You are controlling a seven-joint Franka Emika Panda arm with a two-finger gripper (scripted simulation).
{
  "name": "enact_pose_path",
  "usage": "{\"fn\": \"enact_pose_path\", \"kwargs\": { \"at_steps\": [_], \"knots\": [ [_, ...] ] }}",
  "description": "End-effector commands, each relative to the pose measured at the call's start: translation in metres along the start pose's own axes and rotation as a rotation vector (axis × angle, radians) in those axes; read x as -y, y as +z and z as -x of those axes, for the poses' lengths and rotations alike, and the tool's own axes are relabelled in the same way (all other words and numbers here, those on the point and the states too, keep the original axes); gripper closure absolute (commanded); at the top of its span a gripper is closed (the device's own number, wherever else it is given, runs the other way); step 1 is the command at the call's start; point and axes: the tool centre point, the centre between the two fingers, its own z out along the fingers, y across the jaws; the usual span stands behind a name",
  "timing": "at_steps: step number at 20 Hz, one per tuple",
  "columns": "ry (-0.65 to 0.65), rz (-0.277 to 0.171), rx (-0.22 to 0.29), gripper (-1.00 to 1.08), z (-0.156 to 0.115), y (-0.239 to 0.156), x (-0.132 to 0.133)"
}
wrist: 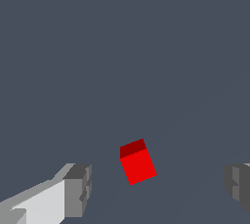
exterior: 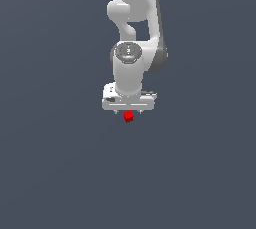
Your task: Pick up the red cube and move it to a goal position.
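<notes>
The red cube (exterior: pixel 128 117) is a tiny bright-red block on the dark grey floor, just below the white gripper (exterior: pixel 129 112) in the exterior view. In the wrist view the cube (wrist: pixel 138 162) lies between the two grey fingertips (wrist: pixel 78 190), turned a little askew. The jaws stand wide apart, with clear gaps on both sides of the cube, so the gripper (wrist: pixel 158 189) is open and touches nothing. The second fingertip shows only at the frame's edge. I cannot tell how high the fingertips are above the floor.
The white Panda arm (exterior: pixel 134 33) rises behind the gripper toward the top of the exterior view. The flat dark grey floor (exterior: pixel 55 163) stretches all around, with nothing else showing on it.
</notes>
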Motion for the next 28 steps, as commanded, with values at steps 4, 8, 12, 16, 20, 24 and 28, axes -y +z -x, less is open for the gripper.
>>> {"fn": "enact_pose_path", "kwargs": {
  "at_steps": [4, 8, 12, 16, 20, 24, 28],
  "knots": [
    [-0.006, 0.0, -0.001, -0.92, 0.001, 0.002, 0.0],
    [-0.034, 0.0, -0.003, -0.92, 0.005, 0.011, 0.001],
    [-0.083, 0.001, -0.008, -0.92, 0.011, 0.027, 0.002],
    [-0.154, 0.002, -0.015, -0.92, 0.021, 0.051, 0.004],
    [-0.238, 0.002, -0.023, -0.92, 0.032, 0.079, 0.004],
    [-0.303, 0.003, -0.029, -0.92, 0.04, 0.101, 0.004],
    [-0.347, 0.004, -0.033, -0.92, 0.045, 0.116, 0.003]
  ]
}}
